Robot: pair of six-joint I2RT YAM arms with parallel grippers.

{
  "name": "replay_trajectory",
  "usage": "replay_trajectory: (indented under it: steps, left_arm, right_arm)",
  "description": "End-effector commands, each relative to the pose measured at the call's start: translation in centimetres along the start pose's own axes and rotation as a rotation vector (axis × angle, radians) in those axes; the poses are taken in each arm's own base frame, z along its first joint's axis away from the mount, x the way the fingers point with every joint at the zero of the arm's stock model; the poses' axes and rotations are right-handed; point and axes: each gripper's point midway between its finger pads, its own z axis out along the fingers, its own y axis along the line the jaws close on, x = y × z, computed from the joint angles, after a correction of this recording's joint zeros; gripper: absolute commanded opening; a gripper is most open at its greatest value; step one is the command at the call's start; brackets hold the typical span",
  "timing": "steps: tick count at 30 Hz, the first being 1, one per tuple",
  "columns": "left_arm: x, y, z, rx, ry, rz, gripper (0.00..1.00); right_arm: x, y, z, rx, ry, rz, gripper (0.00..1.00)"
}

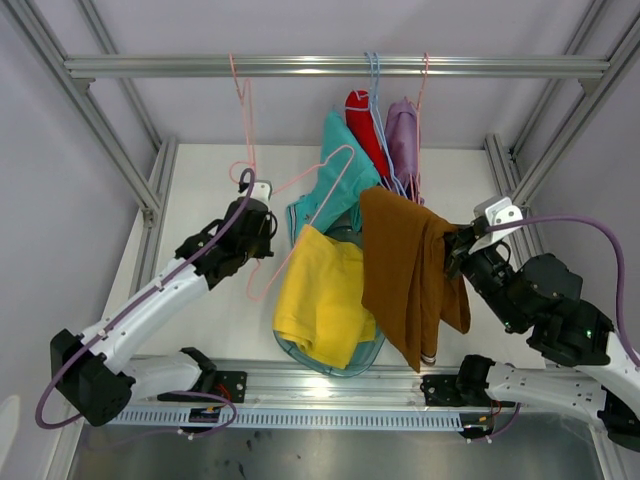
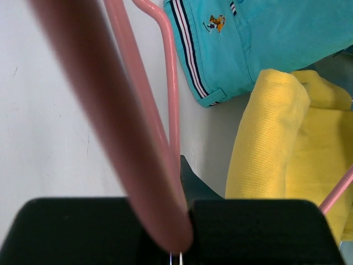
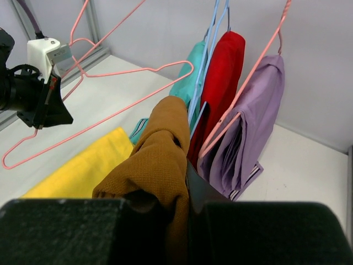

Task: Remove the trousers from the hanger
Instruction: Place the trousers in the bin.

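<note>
Our left gripper (image 2: pixel 182 232) is clenched on a bare pink hanger (image 2: pixel 99 110). Our right gripper (image 3: pixel 179 212) grasps the brown trousers (image 1: pixel 405 275), which drape down right of centre. The yellow trousers (image 1: pixel 320 300) lie near the middle, with the teal trousers (image 1: pixel 335 180) just beyond them. The red trousers (image 1: pixel 362 125) and lilac trousers (image 1: pixel 403 140) hang at the far rail (image 1: pixel 200 66).

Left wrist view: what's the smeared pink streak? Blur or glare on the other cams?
Left wrist: the pink hanger, pinched in the left gripper, sits too close to focus; the teal trousers are sharp. Right wrist: the brown trousers in the right gripper go soft near the lens. Top external: sharp, with a glare spot on the front rail.
</note>
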Motion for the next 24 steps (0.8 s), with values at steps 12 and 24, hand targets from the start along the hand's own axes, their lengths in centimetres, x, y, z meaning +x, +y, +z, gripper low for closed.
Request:
replay_trajectory:
  steps: [12,24]
  left_arm:
    - [-2.0,-0.9,-2.1,0.069,-0.09,-0.007,0.01]
    - [-2.3,-1.4,-2.7,0.099,-0.095,-0.013,0.01]
  right_arm:
    - [-3.2,-3.8,-2.5,0.122,-0.119,0.102,0.0]
    - [-0.7,-5.2,-2.6,0.218,-0.084,0.068,0.0]
